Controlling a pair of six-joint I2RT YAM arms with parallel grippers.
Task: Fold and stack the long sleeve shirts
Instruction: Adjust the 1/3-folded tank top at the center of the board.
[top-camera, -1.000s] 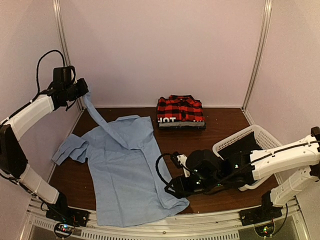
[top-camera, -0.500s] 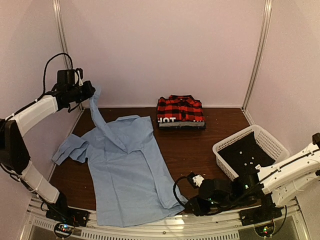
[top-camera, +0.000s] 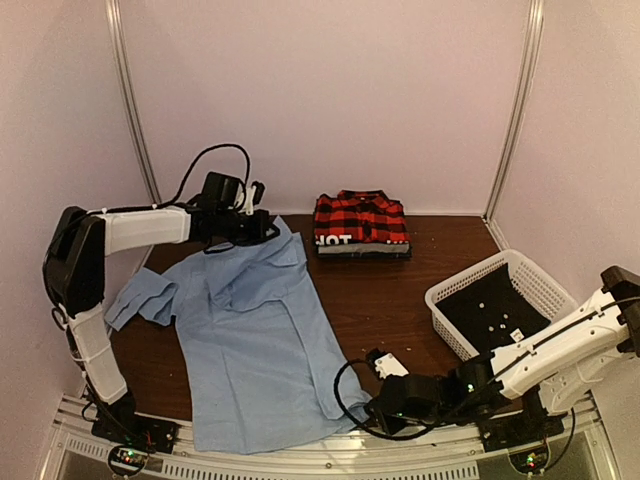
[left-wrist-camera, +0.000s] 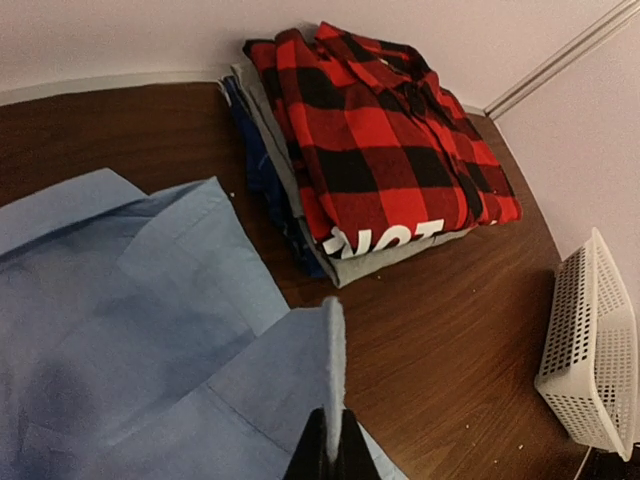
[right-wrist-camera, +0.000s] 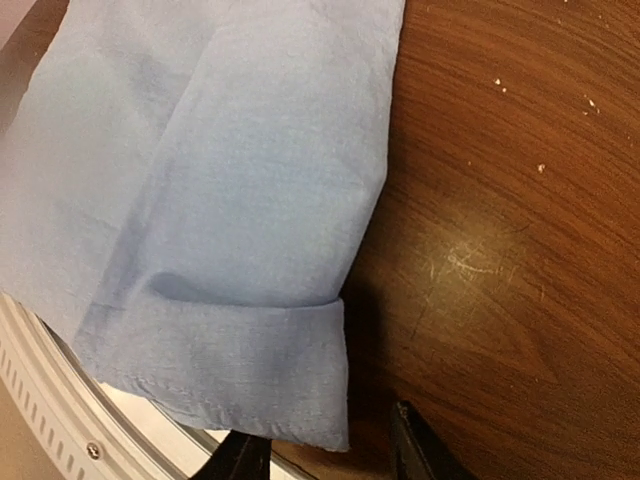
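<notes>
Shirt (top-camera: 255, 340): blue, spread out on the counter (top-camera: 400, 290).
Left fingers (left-wrist-camera: 322, 464): I see them clamped on its edge.
Right fingers (right-wrist-camera: 420, 455): apart, straddling its hem corner.

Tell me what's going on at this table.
Two robot arms are folding a light blue shirt spread on the table. The left end effector pinches a fold of cloth at its far end. The right end effector sits low at the near hem corner, jaws open either side of it. A red plaid shirt lies folded on a stack at the back.
</notes>
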